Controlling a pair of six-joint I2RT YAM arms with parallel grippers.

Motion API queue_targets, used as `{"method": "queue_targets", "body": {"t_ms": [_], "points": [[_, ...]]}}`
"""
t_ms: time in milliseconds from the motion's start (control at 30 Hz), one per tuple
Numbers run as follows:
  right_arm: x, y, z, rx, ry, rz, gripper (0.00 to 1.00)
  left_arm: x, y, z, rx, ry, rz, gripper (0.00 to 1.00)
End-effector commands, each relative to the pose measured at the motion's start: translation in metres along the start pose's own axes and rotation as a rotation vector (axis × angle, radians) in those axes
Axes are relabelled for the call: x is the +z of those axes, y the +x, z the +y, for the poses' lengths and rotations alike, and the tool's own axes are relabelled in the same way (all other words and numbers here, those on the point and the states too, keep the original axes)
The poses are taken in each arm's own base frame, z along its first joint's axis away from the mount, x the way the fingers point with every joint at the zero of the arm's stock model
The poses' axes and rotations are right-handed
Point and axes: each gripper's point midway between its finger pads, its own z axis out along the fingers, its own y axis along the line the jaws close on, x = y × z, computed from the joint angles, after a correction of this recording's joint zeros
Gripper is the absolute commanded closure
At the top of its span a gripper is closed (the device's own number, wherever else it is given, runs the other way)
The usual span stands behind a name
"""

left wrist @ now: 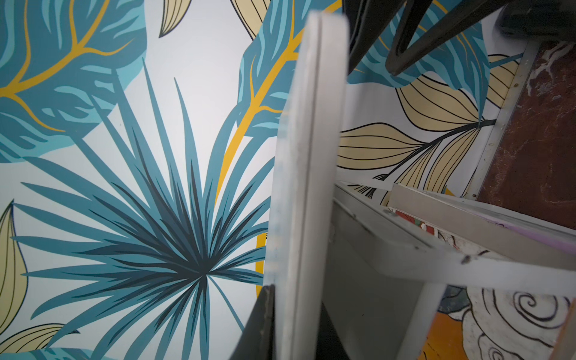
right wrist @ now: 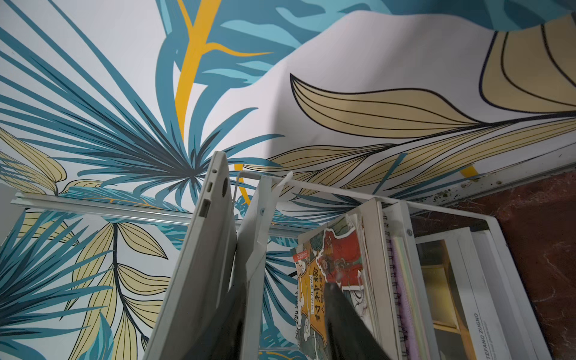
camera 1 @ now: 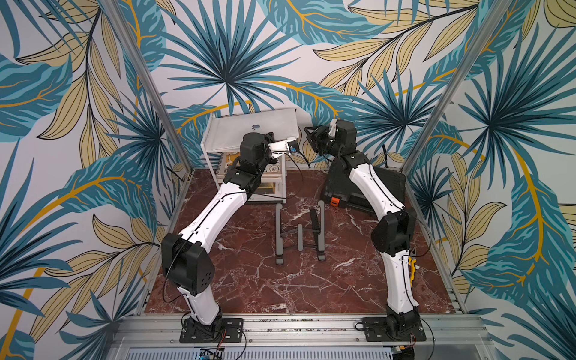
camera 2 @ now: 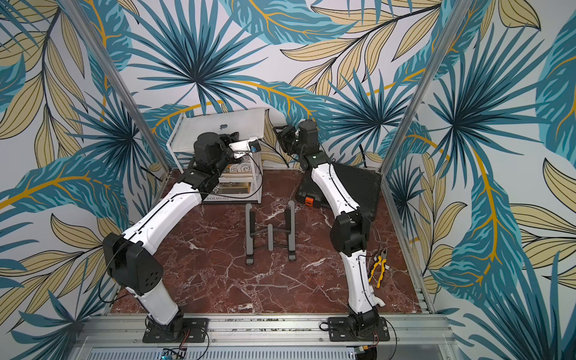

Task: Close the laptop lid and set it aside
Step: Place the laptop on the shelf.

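Where the laptop [camera 1: 249,131] lies on top of the shelf [right wrist: 261,218], its near edge is clamped by the left gripper [camera 1: 270,137] toward the shelf's right end. In the left wrist view the thin silver slab is seen edge-on between two dark fingers [left wrist: 260,324], one against each face, so the jaws are drawn nearly together on it. The right gripper [camera 1: 309,134] is held just off the shelf's right end, beside the laptop's right edge. Its fingers [right wrist: 346,321] are seen spread apart in the right wrist view with nothing pinched between them; whether either one touches the laptop cannot be told. The laptop is shut: the lid [camera 2: 218,129] is folded flat onto the base, with its plain silver face turned up and the dark apple logo shown in both top views. Ports are seen along its side edge in the right wrist view. There a gap is also seen between its underside and the shelf top, so it is tilted rather than laid flat. Books [right wrist: 336,265] are stacked inside the shelf beneath it.
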Motion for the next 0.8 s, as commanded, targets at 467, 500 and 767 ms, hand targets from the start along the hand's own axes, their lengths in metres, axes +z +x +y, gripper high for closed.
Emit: {"method": "queue_targets", "body": {"t_ms": [467, 500, 767], "points": [[-0.025, 0.004, 0.028, -0.067, -0.046, 0.034, 0.55, -0.006, 0.066, 0.027, -0.078, -0.069, 0.137, 0.85], [-0.026, 0.005, 0.027, -0.069, -0.045, 0.037, 0.55, -0.006, 0.069, 0.026, -0.077, -0.066, 0.143, 0.85], [-0.038, 0.002, 0.023, -0.086, -0.031, 0.026, 0.55, -0.006, 0.089, 0.021, -0.087, -0.064, 0.192, 0.85]]}}
